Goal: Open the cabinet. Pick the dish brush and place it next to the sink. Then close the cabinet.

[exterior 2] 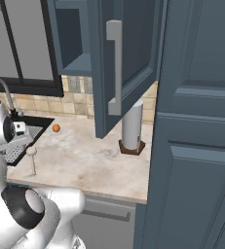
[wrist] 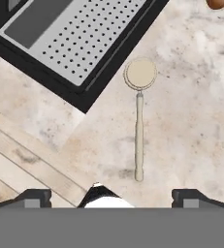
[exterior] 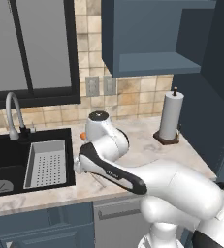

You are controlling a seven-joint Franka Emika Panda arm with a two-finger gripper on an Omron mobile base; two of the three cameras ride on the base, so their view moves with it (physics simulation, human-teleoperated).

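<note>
Just one slim dish brush with a round cream head and thin tan stick handle [wrist: 139, 116] here, lying flat on the pale marbled stone countertop [wrist: 191, 121], just beside the corner of the black recessed sink [exterior: 7, 160], not touching its rim. One grey perforated strainer tray [exterior: 46, 163] in the basin, one curved silver gooseneck faucet [exterior: 12, 114] behind it. One small orange ball [exterior 2: 56, 128] further back on the counter, mostly cut off at the top edge of the hand view. One white paper towel roll on a dark wooden stand [exterior: 170, 117] near the back wall, well apart from the brush. One dark blue-grey wall cabinet with a long vertical silver bar handle [exterior 2: 115, 68], door swung open, shelf inside looking bare as far as can be seen. Two-finger dark gripper [wrist: 108, 196] hanging over the handle end of the brush, jaws spread wide, gripping nothing, tips clear of the brush. In the left base view, brush mostly hidden behind the white arm, so hard to make out there. Two grey wall outlets [exterior: 100, 85] on the tan tiled backsplash just right of the dark-framed window [exterior: 31, 48].
</note>
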